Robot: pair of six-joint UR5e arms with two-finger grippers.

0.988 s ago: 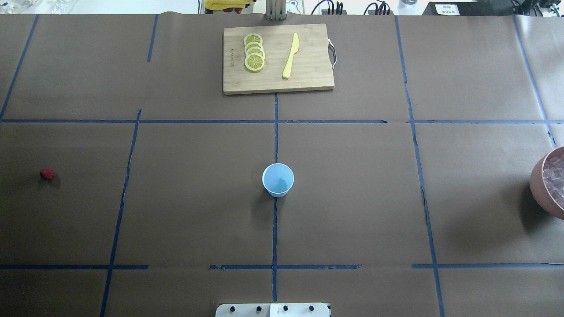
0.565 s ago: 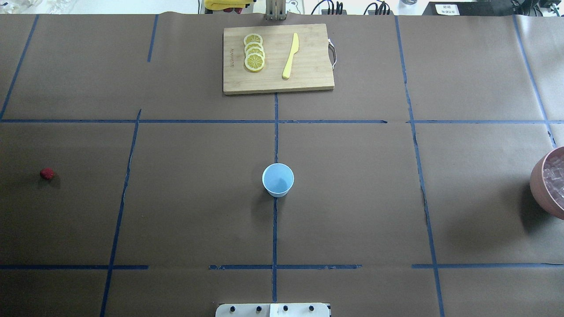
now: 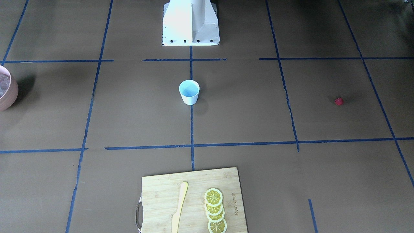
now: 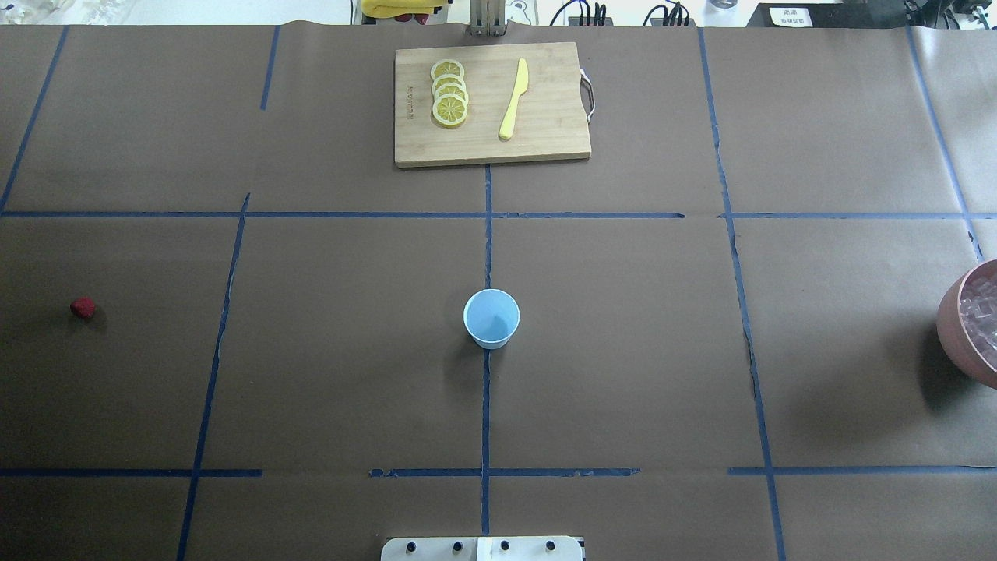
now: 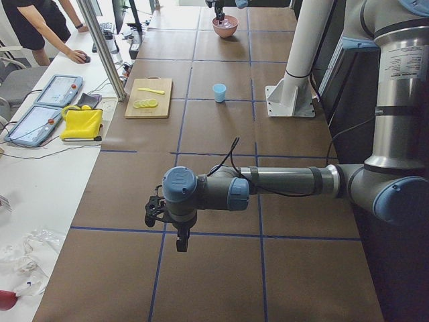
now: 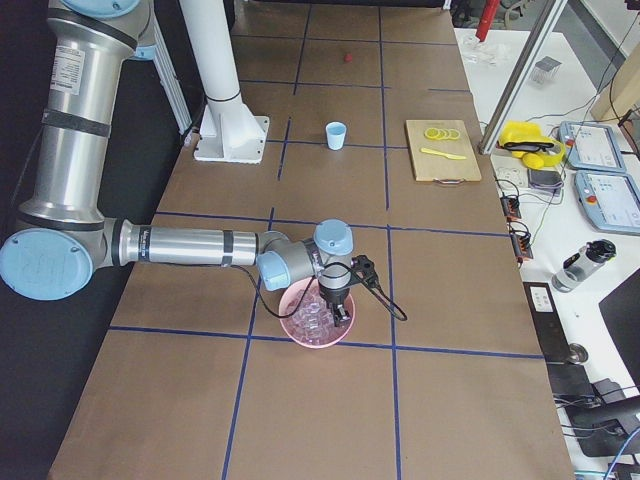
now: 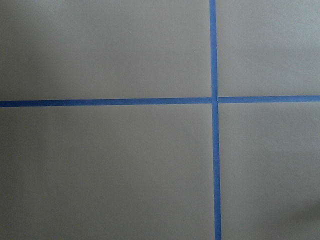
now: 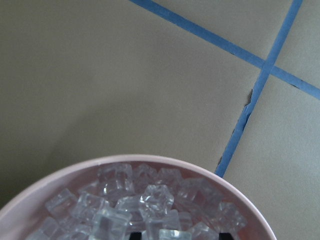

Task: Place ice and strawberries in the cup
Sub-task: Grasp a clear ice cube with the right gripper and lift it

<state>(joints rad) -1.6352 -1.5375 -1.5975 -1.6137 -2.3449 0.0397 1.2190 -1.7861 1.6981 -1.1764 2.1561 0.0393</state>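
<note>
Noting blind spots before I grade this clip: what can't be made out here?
The left gripper: only in the left side view, small; open or shut unclear.
The right gripper: small above the bowl in the right side view; state unclear.
The bowl: cut by the frame edge in overhead and front views.
The strawberry: too small for detail in every view.

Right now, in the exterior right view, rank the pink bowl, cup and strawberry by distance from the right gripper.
1. The pink bowl, just below the right gripper.
2. The cup, mid-table.
3. The strawberry, at the table's far end.
</note>
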